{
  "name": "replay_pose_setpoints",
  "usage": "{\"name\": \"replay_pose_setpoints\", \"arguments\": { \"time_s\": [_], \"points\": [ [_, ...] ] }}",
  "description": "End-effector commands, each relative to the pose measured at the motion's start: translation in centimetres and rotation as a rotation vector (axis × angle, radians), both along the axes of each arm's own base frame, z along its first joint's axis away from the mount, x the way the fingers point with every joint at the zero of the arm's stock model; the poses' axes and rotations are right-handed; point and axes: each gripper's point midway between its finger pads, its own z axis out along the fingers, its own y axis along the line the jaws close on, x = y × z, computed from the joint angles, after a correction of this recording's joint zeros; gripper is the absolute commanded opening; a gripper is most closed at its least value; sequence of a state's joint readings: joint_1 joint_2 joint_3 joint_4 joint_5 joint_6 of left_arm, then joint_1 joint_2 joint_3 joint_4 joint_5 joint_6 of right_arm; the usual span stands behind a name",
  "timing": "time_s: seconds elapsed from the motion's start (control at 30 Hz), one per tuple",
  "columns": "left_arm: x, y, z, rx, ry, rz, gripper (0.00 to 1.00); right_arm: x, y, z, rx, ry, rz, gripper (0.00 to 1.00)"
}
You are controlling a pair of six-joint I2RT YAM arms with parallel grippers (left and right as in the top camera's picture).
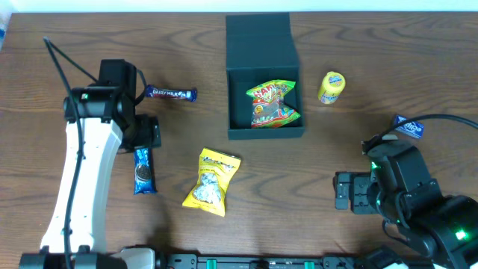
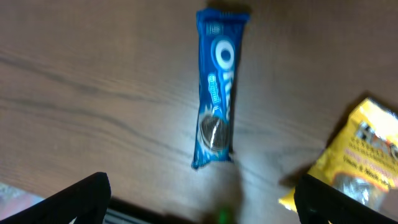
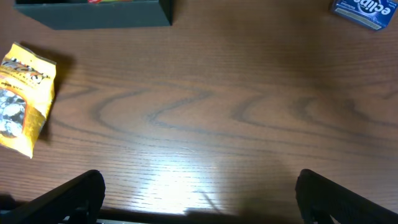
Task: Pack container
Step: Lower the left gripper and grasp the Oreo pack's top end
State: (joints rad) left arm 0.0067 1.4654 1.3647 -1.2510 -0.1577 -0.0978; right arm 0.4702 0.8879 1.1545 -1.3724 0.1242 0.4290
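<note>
Overhead view, nearest the arm bases: the right gripper [image 1: 342, 193] sits low over bare table [image 1: 299, 224], fingers spread wide with nothing between them. It looks parked, out of the way of the other arm. Its wrist camera confirms this, with both dark fingertips at the frame's lower corners and only wood grain between them.

A little farther out, the left gripper [image 2: 202, 186] hangs above a blue Oreo pack [image 2: 217, 93], its fingers likewise spread and empty. The pack lies flat just ahead of the tips, lengthwise along the view. Judging from that alignment, the arm is set up to come down and pinch the pack across its narrow width. This is probably the next item to pick.

Just beside the Oreo pack, toward the table's middle, lies a yellow snack bag [image 1: 212, 181], flat and slightly tilted, not yet packed. Beyond the left gripper lies a Dairy Milk bar [image 1: 172, 93].

On the right side, a blue Eclipse pack [image 1: 409, 127] and a small yellow tube [image 1: 331, 87] lie apart from each other, both outside the box.

Farthest back at centre stands the container [image 1: 265, 133], its flap lid [image 1: 258, 41] folded open away from the arms so items can drop in from above. One colourful Haribo bag [image 1: 272, 104] already lies inside, so packing seems early.
</note>
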Motion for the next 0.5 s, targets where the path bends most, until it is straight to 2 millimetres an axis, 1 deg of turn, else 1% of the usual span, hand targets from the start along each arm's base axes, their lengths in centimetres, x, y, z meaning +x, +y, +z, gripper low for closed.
{"name": "replay_pose_setpoints", "arguments": {
  "time_s": [0.0, 0.07, 0.17, 0.27, 0.3, 0.4, 0.47],
  "points": [
    [0.4, 0.6, -0.9, 0.029, 0.028, -0.025, 0.95, -0.1, 0.1, 0.1, 0.005, -0.004, -0.003, 0.99],
    [0.8, 0.6, -1.6, 0.026, 0.034, -0.027, 0.95, -0.1, 0.1, 0.1, 0.005, -0.003, -0.003, 0.99],
    [1.2, -0.1, -3.2, -0.044, 0.035, -0.05, 0.95, -0.1, 0.1, 0.1, 0.005, -0.003, -0.003, 0.99],
    [0.4, 0.5, -5.2, -0.073, 0.058, -0.029, 0.95, -0.1, 0.1, 0.1, 0.006, -0.003, -0.003, 0.99],
    [-0.1, 0.8, -6.3, -0.083, 0.074, -0.023, 0.95, -0.1, 0.1, 0.1, 0.005, -0.004, -0.003, 0.99],
    [-0.8, 0.6, -8.8, -0.11, 0.087, -0.039, 0.95, -0.1, 0.1, 0.1, 0.005, -0.003, -0.003, 0.99],
    [-0.8, 0.6, -9.9, -0.109, 0.08, -0.04, 0.95, -0.1, 0.1, 0.1, 0.005, -0.003, -0.003, 0.99]
  ]
}}
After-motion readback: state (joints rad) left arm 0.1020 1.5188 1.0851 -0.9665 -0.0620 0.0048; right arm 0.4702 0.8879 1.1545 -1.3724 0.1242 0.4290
